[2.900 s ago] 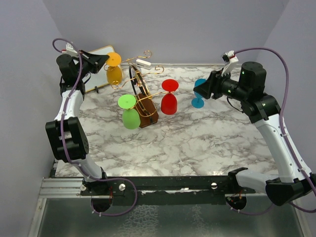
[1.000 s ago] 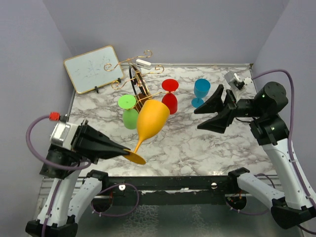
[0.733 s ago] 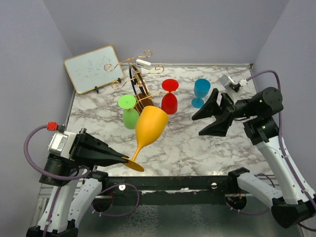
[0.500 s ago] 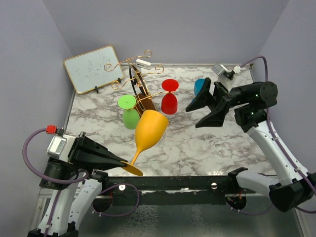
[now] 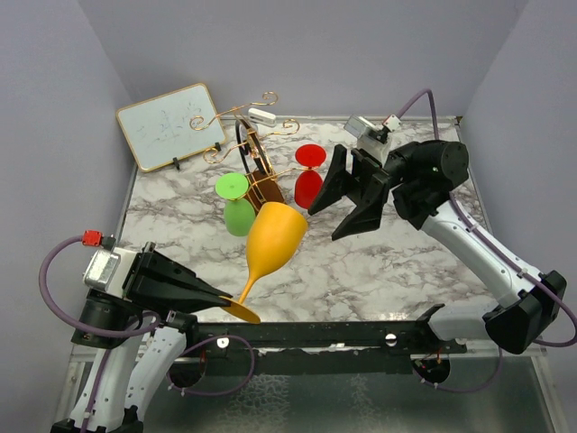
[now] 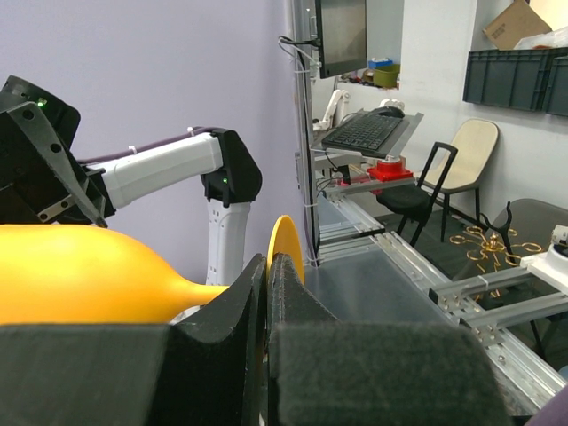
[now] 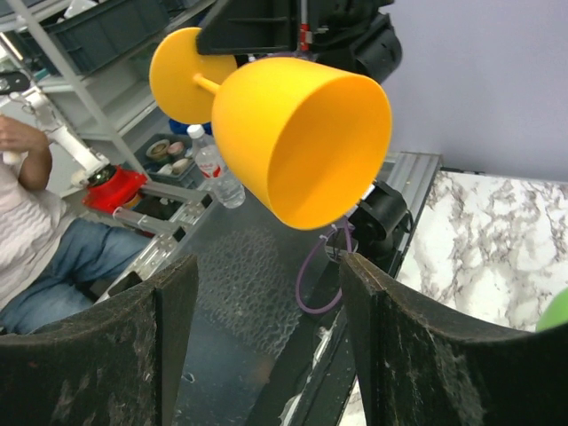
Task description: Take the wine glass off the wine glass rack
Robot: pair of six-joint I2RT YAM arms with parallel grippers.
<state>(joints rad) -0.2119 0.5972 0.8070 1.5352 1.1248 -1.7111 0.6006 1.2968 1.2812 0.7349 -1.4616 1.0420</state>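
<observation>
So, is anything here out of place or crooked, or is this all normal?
Mainly the orange wine glass: the left gripper pinches its foot and holds it slanted in mid-air, off the gold rack. The green glass and red glass hang upside down on the rack, which seems intended.

**Materials and finishes on view**

The wine glass (image 5: pixel 273 236) is being shown as smooth, opaque orange plastic with a soft sheen. The wine glass rack (image 5: pixel 259 173) is being seen as thin, shiny gold metal wire on a brown wooden block. The table (image 5: pixel 415 262) is being shown with a smooth, marble-patterned surface. The pads (image 7: pixel 89 355) of the right gripper (image 7: pixel 266 266) are being seen as rough, speckled black, and the fingers (image 6: pixel 222 337) of the left gripper (image 6: pixel 268 266) as matt black.
</observation>
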